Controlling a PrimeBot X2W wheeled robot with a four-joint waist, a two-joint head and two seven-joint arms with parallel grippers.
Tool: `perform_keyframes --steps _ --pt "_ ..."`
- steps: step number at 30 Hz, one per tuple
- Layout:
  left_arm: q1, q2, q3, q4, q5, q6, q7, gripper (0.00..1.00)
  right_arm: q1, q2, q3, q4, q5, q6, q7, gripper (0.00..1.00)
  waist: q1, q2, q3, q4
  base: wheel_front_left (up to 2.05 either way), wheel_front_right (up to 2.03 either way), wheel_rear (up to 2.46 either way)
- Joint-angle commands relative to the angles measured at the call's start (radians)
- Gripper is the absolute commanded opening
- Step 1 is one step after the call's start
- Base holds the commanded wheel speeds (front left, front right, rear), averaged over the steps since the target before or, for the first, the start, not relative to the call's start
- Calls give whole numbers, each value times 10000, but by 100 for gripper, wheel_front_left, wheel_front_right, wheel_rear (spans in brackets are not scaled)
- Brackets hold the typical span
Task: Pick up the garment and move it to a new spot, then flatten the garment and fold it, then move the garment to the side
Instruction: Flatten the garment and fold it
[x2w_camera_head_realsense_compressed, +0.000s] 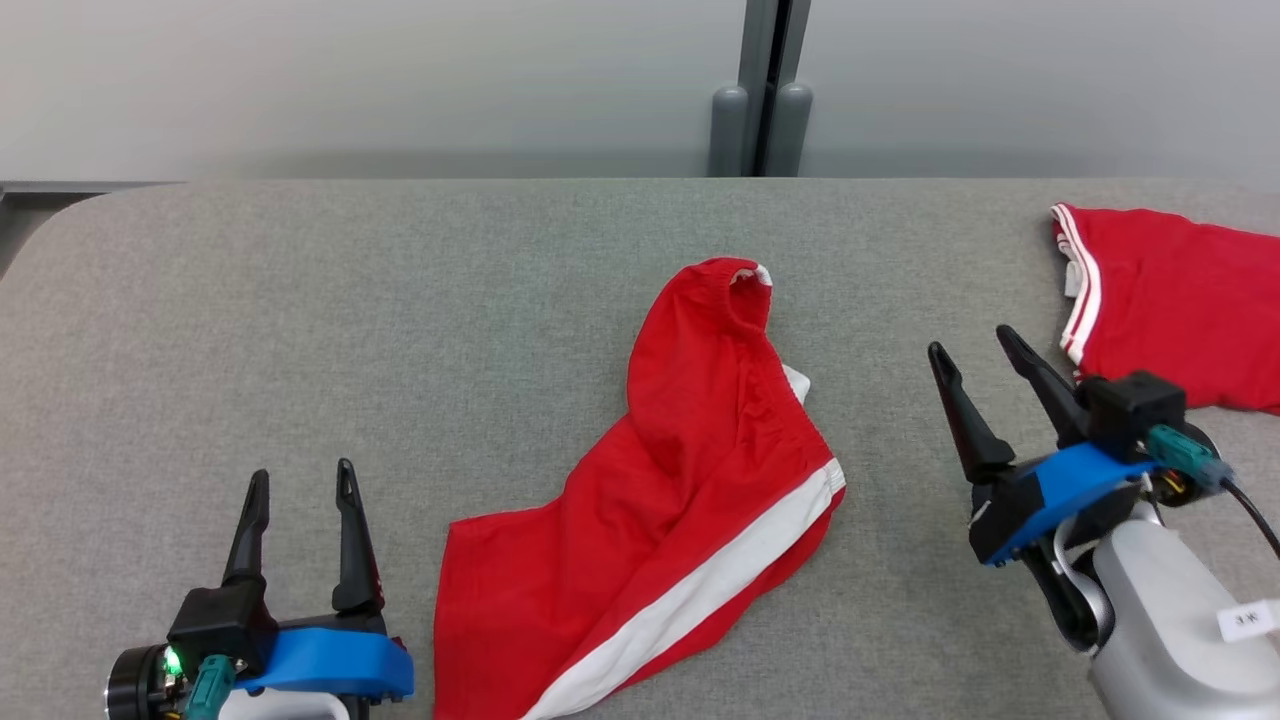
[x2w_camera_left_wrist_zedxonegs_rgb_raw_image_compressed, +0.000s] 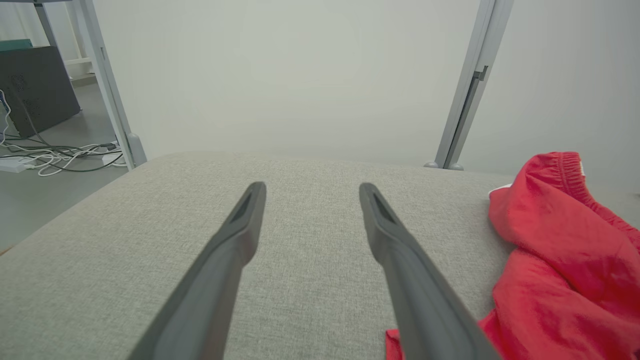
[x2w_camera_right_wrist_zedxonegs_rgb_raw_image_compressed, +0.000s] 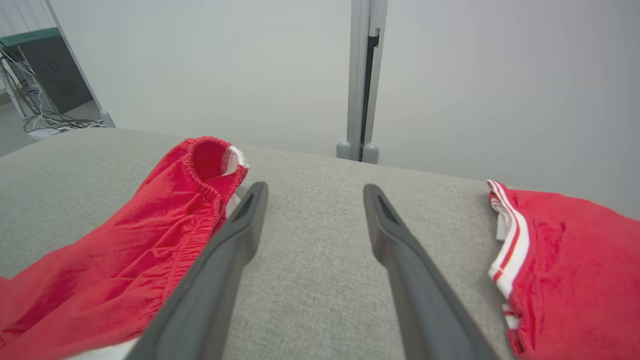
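The garment (x2w_camera_head_realsense_compressed: 690, 470) is a pair of red shorts with a white side stripe, lying crumpled in the middle of the grey table, its elastic waistband bunched up toward the far side. It also shows at the right of the left wrist view as the garment (x2w_camera_left_wrist_zedxonegs_rgb_raw_image_compressed: 560, 260) and at the left of the right wrist view as the garment (x2w_camera_right_wrist_zedxonegs_rgb_raw_image_compressed: 150, 225). My left gripper (x2w_camera_head_realsense_compressed: 300, 480) stands open over bare table to the garment's left. My right gripper (x2w_camera_head_realsense_compressed: 970, 345) is open to the garment's right, holding nothing. Both grippers are apart from the cloth.
A second red garment (x2w_camera_head_realsense_compressed: 1170, 300) with white trim lies at the table's far right edge, close behind my right gripper. The grey table (x2w_camera_head_realsense_compressed: 350, 330) is backed by a pale wall with a grey post (x2w_camera_head_realsense_compressed: 765, 90). Cables (x2w_camera_left_wrist_zedxonegs_rgb_raw_image_compressed: 60, 155) lie on the floor past the table's left end.
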Motion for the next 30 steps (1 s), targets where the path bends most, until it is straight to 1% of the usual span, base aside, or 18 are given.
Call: perform_keyframes --steps 1,6,10,14,18,23,30 --pt "83 48 72 -5 92 -58 -25 100 361 -25 -198 -259 -47 2 -48 100 1 -1 -152 -146 0 0 0" --pt "312 89 291 51 197 -156 -25 100 1733 305 -1163 -1664 -381 2 -47 100 1 -1 -371 -319 0 0 0" --pt "422 102 340 115 293 -231 -25 100 2643 658 -1548 -2472 -688 2 -48 100 1 -1 -520 -364 0 0 0" --pt "495 133 332 235 413 -310 -25 100 3395 1033 -1943 -2975 -941 2 -48 100 1 -1 -684 -276 0 0 0" --pt "629 127 303 325 523 -196 -25 100 4051 1333 -2224 -3298 -1258 2 -30 100 1 -1 -860 -176 0 0 0" --pt "810 159 357 362 535 -129 -25 100 4541 1634 -2490 -3751 -1584 2 202 100 1 -1 -1065 -83 0 0 0" --pt "1001 284 448 347 482 -31 -25 100 4894 1867 -2682 -4488 -1857 2 640 100 1 -1 -1260 -19 0 0 0"
